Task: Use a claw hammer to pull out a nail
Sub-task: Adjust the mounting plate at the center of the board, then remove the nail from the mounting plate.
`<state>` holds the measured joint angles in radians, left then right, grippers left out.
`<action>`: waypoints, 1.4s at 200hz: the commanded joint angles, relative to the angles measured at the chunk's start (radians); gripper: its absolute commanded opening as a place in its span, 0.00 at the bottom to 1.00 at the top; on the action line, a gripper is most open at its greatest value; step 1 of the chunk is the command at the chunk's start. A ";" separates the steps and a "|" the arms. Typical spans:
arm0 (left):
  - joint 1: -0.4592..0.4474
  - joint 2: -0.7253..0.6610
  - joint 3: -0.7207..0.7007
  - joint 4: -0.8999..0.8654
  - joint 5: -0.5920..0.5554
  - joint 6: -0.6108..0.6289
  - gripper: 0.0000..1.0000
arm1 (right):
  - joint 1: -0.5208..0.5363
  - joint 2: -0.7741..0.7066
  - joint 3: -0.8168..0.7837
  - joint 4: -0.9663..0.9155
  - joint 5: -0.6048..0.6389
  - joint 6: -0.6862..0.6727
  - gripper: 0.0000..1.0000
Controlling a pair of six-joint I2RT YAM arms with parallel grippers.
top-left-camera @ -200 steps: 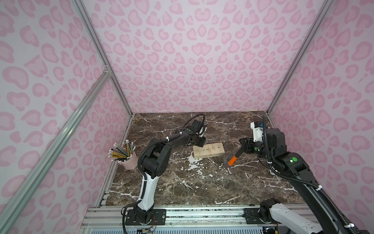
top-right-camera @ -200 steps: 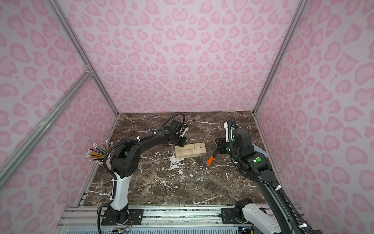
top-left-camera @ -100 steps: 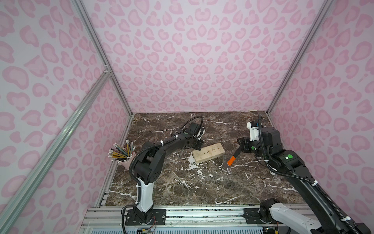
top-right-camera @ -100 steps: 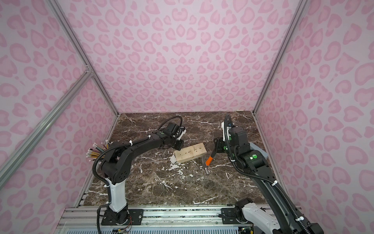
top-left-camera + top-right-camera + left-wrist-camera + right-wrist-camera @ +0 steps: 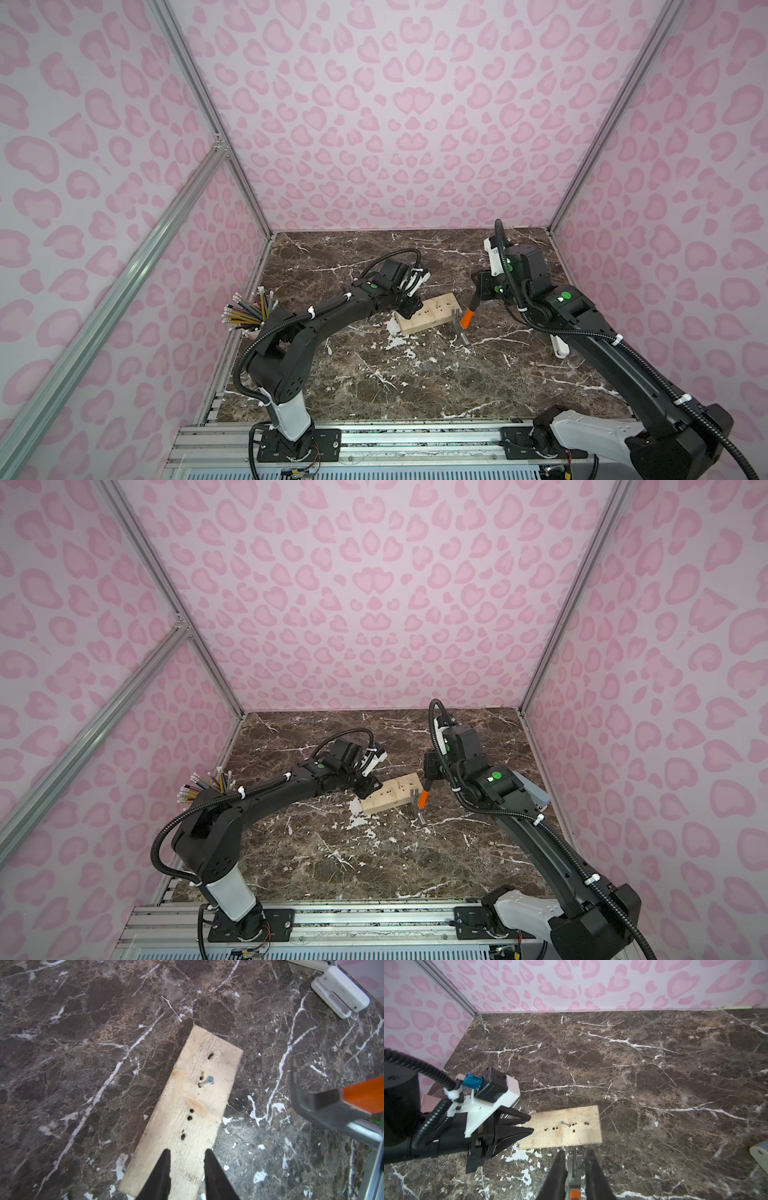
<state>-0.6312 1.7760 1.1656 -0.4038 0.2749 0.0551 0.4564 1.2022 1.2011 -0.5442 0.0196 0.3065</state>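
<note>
- Front: the marble table (image 5: 415,386) lies bare along its near edge.
- The right gripper (image 5: 574,1152) is clenched on the claw hammer (image 5: 466,319): black shaft, orange collar, silver head pointing down, just beside one end of the wooden block (image 5: 199,1101).
- The left gripper (image 5: 187,1150), jaws parted and empty, sits over the block's other end; a nail (image 5: 207,1081) leans from its top.
- Beyond: open marble up to the back wall (image 5: 395,166).

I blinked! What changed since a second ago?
The left gripper slid toward the front, over the end of the wood block, and opened slightly; the block turned a little. The right gripper brought the claw hammer closer to the block. The nail and pencils stayed put.
</note>
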 commanded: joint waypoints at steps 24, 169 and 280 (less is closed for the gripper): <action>-0.010 0.021 -0.005 0.089 -0.012 0.093 0.31 | 0.028 0.077 0.074 0.082 0.019 -0.004 0.00; -0.044 0.111 -0.039 0.082 -0.155 0.063 0.29 | 0.037 0.229 0.152 0.106 0.008 -0.019 0.00; -0.045 0.137 -0.049 0.053 -0.175 0.049 0.29 | 0.044 0.300 0.219 0.093 0.018 -0.029 0.00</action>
<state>-0.6769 1.9007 1.1252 -0.2844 0.1226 0.1112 0.4973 1.4929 1.3872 -0.5007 0.0303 0.2729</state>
